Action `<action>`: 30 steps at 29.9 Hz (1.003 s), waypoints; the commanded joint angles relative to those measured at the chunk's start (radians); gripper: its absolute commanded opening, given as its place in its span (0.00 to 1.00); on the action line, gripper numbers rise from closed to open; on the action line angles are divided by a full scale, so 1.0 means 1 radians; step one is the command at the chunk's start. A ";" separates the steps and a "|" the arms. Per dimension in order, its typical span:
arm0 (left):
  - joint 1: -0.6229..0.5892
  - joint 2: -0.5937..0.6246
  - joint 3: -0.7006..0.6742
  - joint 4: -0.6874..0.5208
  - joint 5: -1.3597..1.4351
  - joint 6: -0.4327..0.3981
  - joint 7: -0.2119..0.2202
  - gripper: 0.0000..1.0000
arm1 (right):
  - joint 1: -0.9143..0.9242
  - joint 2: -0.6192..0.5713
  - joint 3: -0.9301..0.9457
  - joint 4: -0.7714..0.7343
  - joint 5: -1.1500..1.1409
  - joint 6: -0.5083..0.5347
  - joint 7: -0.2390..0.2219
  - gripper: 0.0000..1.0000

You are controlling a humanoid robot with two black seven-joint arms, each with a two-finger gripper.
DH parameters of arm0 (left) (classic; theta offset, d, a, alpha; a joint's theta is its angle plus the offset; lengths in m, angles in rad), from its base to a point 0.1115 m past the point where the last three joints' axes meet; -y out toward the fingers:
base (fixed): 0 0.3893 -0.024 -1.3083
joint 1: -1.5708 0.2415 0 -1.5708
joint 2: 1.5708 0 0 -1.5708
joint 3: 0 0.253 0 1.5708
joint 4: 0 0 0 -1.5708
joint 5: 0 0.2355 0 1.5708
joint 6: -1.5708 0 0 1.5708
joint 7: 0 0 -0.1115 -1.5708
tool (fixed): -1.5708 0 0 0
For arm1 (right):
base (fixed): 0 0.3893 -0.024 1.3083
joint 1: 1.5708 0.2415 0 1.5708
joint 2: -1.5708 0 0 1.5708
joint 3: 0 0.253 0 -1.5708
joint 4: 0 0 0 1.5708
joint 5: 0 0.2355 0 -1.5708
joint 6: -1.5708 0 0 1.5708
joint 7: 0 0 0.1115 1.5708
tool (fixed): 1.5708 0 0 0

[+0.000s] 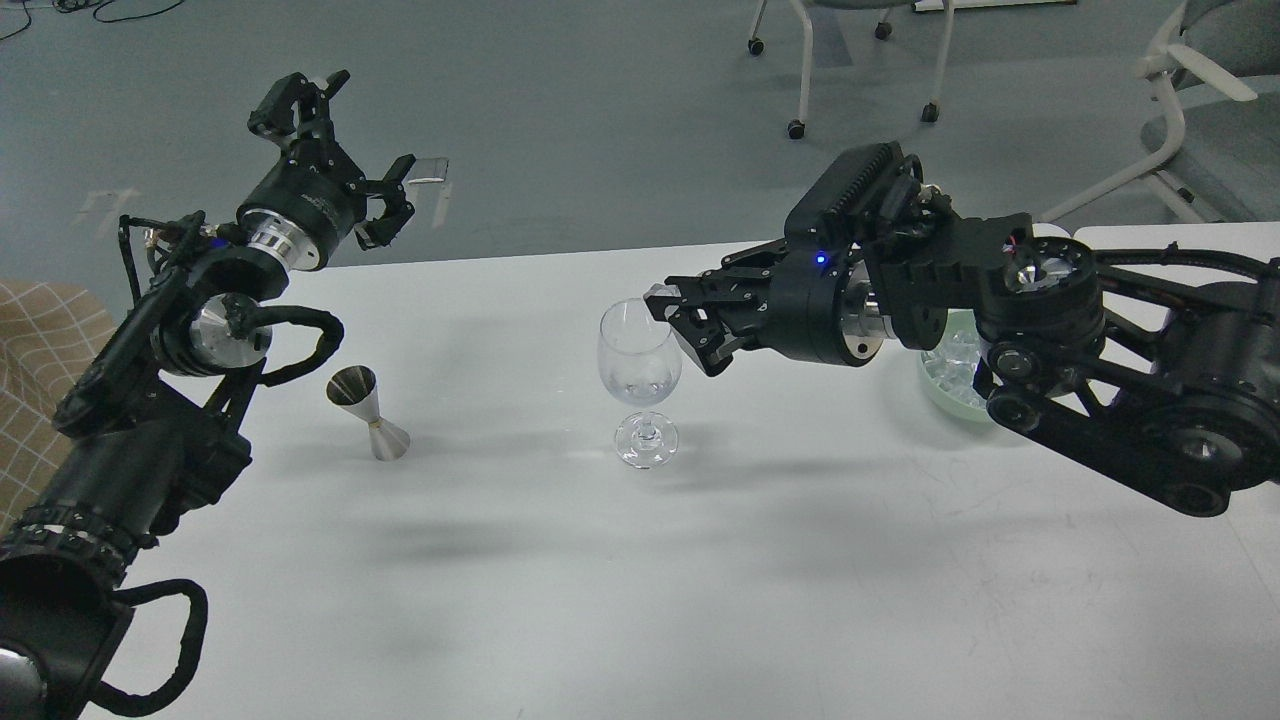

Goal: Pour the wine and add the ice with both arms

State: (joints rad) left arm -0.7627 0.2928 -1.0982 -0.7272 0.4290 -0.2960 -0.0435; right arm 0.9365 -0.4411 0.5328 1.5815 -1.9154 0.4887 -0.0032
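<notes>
A clear wine glass stands upright at the middle of the white table; glassy glints show low in its bowl. My right gripper is at the glass's right rim, shut on a small clear ice cube held just above the rim. A pale green bowl with a heap of ice sits to the right, mostly hidden behind my right arm. My left gripper is open and empty, raised high beyond the table's far left edge.
A steel jigger stands on the table left of the glass, below my left arm. Chairs on castors stand on the floor behind the table. A checked tan cloth lies at the left edge.
</notes>
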 commanded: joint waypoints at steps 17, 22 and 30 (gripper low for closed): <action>-0.009 -0.004 0.001 0.000 0.001 0.002 0.001 0.98 | 0.002 0.022 0.006 -0.038 -0.001 -0.002 -0.004 0.16; -0.009 0.000 0.001 0.000 0.001 0.002 0.001 0.98 | 0.002 0.031 0.006 -0.041 -0.001 -0.004 -0.012 0.21; -0.010 0.000 0.001 0.000 0.001 0.002 0.001 0.98 | 0.002 0.056 0.007 -0.072 -0.007 -0.019 -0.017 0.28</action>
State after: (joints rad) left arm -0.7716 0.2931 -1.0967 -0.7273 0.4296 -0.2945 -0.0429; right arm 0.9385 -0.3917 0.5389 1.5213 -1.9209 0.4766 -0.0198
